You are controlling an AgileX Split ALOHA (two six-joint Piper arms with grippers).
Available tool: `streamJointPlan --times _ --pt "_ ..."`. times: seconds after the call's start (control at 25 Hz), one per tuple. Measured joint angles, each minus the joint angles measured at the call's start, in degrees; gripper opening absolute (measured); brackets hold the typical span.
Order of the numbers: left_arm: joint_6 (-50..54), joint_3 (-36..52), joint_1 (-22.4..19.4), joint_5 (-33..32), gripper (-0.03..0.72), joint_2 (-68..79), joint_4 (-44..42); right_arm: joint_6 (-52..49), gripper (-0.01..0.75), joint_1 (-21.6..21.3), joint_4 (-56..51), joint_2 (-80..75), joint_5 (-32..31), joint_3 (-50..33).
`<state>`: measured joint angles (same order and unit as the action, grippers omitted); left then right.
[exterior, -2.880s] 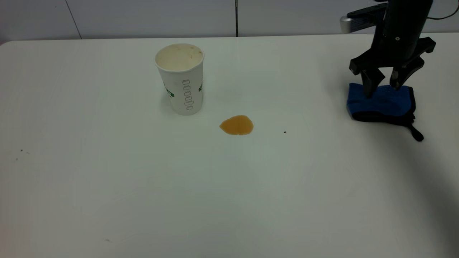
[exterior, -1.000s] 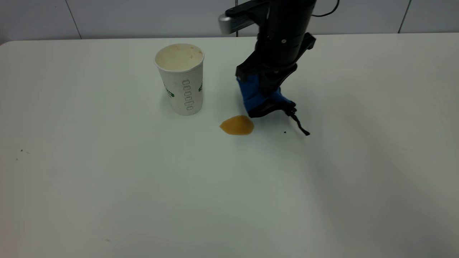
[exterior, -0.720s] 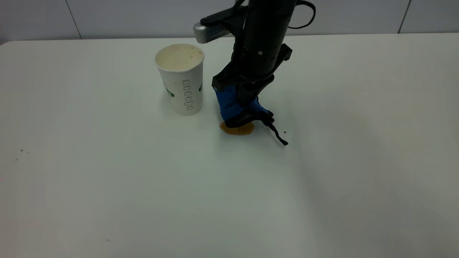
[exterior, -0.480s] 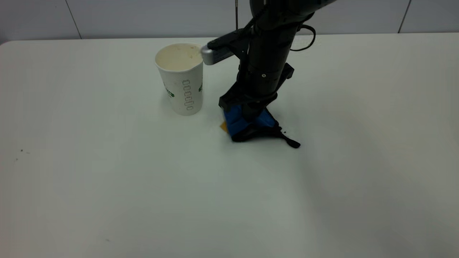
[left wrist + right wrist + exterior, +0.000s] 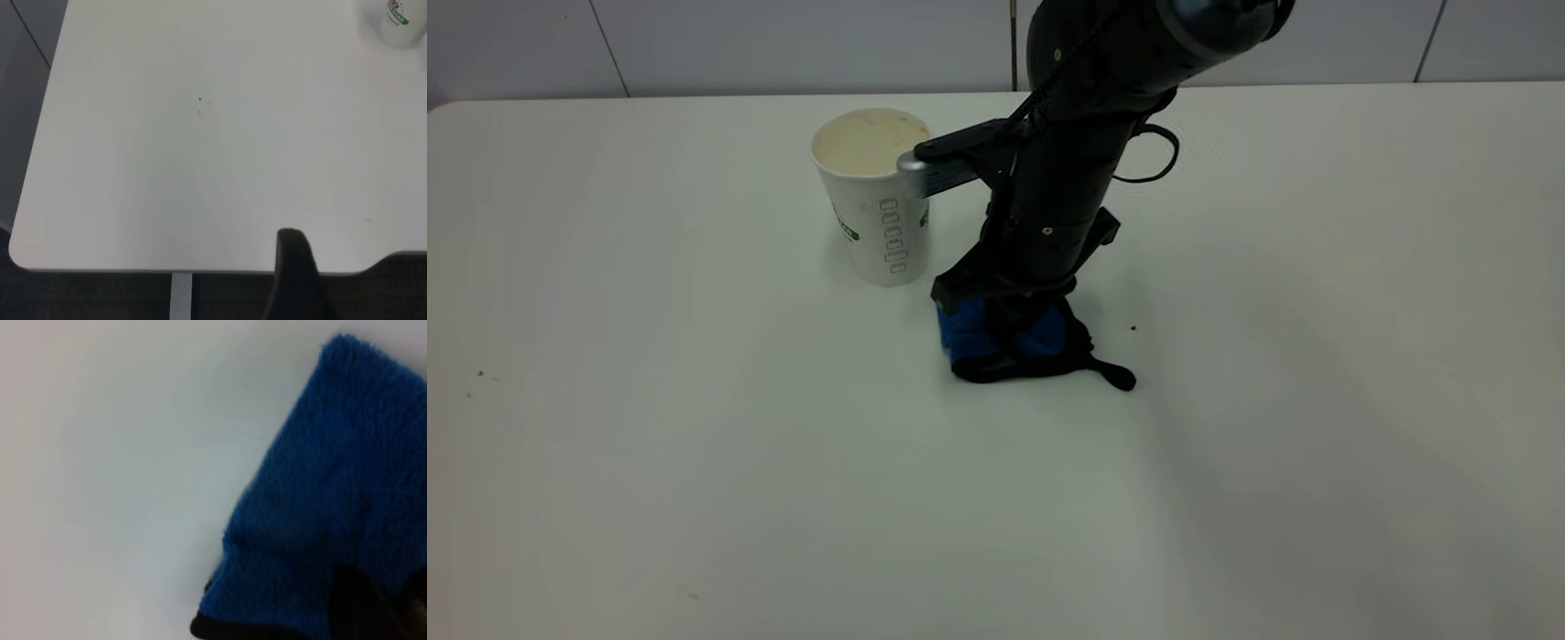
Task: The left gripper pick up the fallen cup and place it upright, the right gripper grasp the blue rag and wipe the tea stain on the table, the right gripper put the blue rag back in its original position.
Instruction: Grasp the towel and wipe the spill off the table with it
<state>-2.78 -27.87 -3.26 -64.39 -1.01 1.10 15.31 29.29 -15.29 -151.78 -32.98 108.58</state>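
My right pincer pinches the fluffy blue rag with black trim and presses it flat onto the white table, just in front of the cup. No tea stain shows around the cloth, so I judge the wiping is underway or nearly done. Just behind stands the white paper cup with green print, upright, so that step is finished. Carrying the rag back to its place remains. My left pincer sits off the table edge; it is spread.
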Motion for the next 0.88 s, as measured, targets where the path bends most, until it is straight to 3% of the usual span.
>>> streamJointPlan --times 0.24,0.44,0.68,0.88 --pt "0.0 0.0 0.0 0.0 0.515 0.0 0.0 1.5 0.055 0.9 -1.2 -0.4 1.4 2.3" --pt "-0.1 0.0 0.0 0.0 0.515 0.0 0.0 -0.2 0.055 -2.7 0.0 -0.5 2.3 2.6" --pt "-0.1 0.0 0.0 0.0 0.515 0.0 0.0 -3.3 0.055 -8.0 1.1 -0.5 -4.5 2.8" --pt "-0.1 0.0 0.0 0.0 0.515 0.0 0.0 -3.7 0.055 -5.8 1.3 -0.5 -7.8 2.8"
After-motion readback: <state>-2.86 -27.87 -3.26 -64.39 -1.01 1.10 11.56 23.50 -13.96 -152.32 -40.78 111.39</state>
